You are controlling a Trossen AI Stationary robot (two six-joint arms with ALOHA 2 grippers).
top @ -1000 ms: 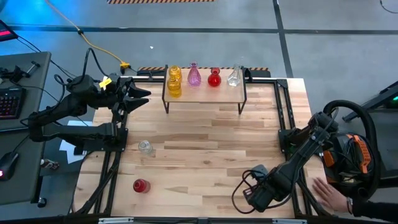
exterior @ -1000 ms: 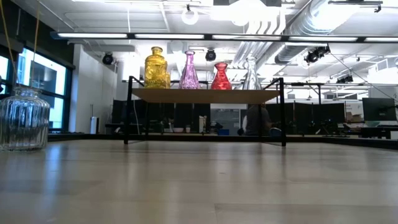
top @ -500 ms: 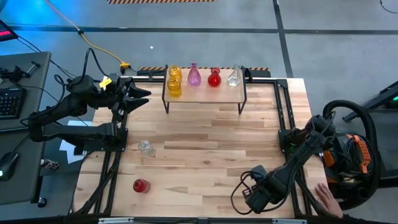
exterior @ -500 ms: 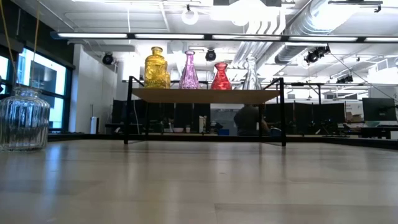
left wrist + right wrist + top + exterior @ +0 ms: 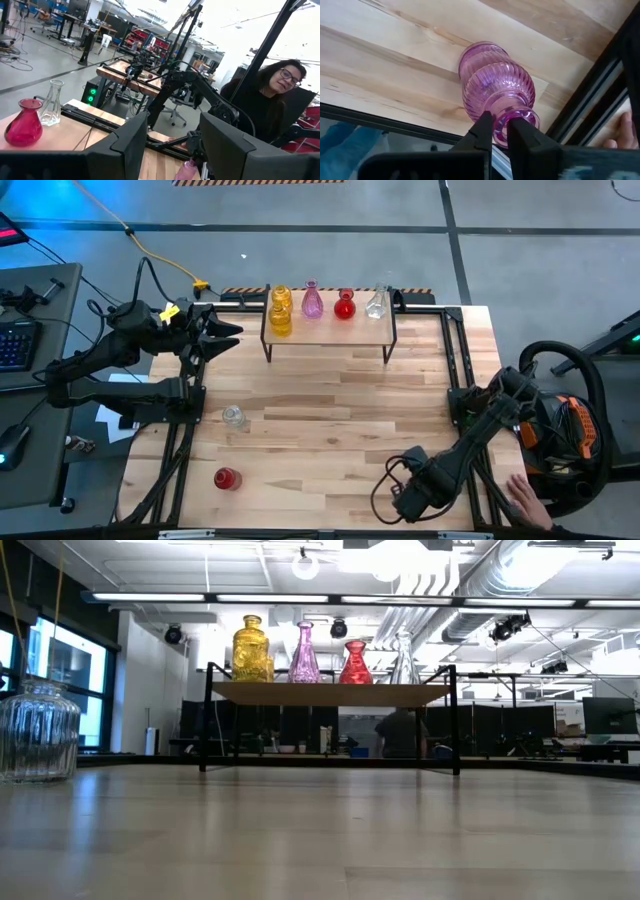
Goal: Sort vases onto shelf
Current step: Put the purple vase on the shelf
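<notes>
A pink ribbed vase [image 5: 495, 85] stands upright on the table by its near right corner, with my right gripper [image 5: 501, 137] shut on its mouth from above. In the high view my right gripper [image 5: 408, 502] hides it. The shelf [image 5: 330, 330] at the far edge carries two yellow vases [image 5: 281, 310], a pink vase [image 5: 312, 302], a red vase [image 5: 345, 306] and a clear vase [image 5: 376, 304]. Another clear vase [image 5: 233, 417] and another red vase [image 5: 227, 478] stand on the table at the left. My left gripper [image 5: 232, 335] waits open, high above the far left. My right gripper pinches the rim of the pink vase's mouth [image 5: 501, 122] between its two fingers. One finger [image 5: 482, 131] is outside the neck, and the other [image 5: 522, 134] seems to reach into the mouth. The fingers point straight down. The vase stands upright with its base on the table.
A black metal frame rail [image 5: 590, 100] runs close beside the pink vase along the table's right edge. A person's hand [image 5: 524, 498] rests just beyond that rail. The middle of the wooden table [image 5: 340, 410] lies bare between the shelf and the near edge.
My right gripper has sunk a little and drifted slightly toward the near edge. The person's hand at the right has drawn back toward the near edge.
</notes>
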